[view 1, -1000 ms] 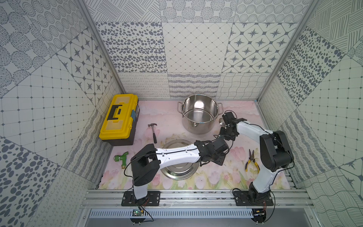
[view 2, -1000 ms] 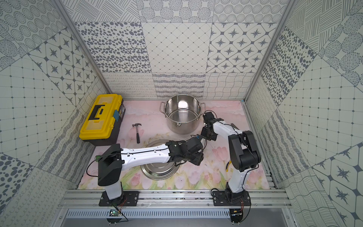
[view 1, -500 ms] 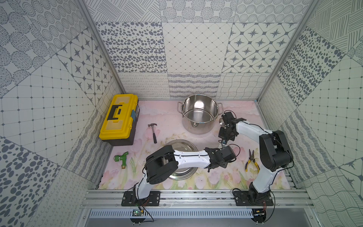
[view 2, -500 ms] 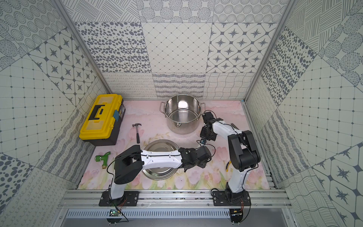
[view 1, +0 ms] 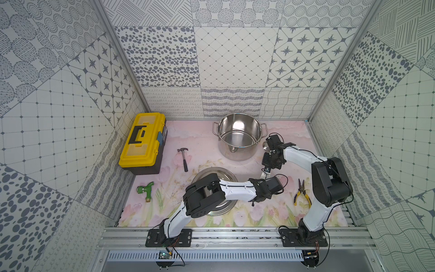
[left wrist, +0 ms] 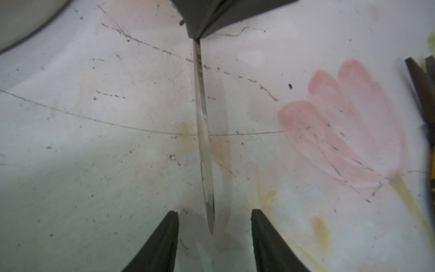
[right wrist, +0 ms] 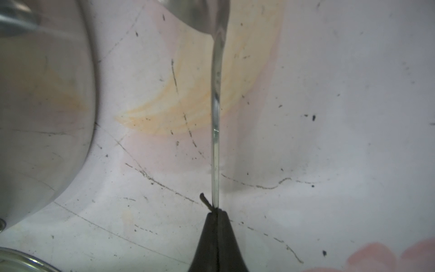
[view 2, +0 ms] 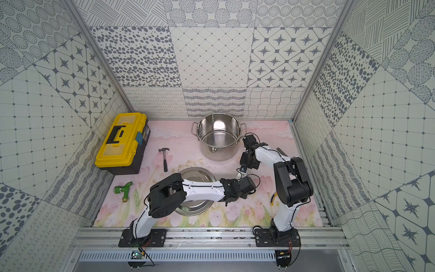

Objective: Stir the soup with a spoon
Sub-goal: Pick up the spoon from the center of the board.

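Your pot [view 1: 235, 139] stands open at the back of the desk [view 1: 204, 146], with no liquid showing inside. Your left tool [left wrist: 214, 213] has its jaws apart, straddling the free end of the spoon [right wrist: 216, 141] without touching it. Your right tool [right wrist: 217, 215] is clamped on the handle, and the bowl sits just outside the pot's wall. I judge you're mid-handover. Next, close the left tool on the spoon's free end.

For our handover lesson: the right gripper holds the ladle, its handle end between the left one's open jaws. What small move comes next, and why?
Probably close the left gripper on the ladle at its handle tip: the jaws stand apart on either side of that tip, and the right gripper is shut on the handle, outside the pot.
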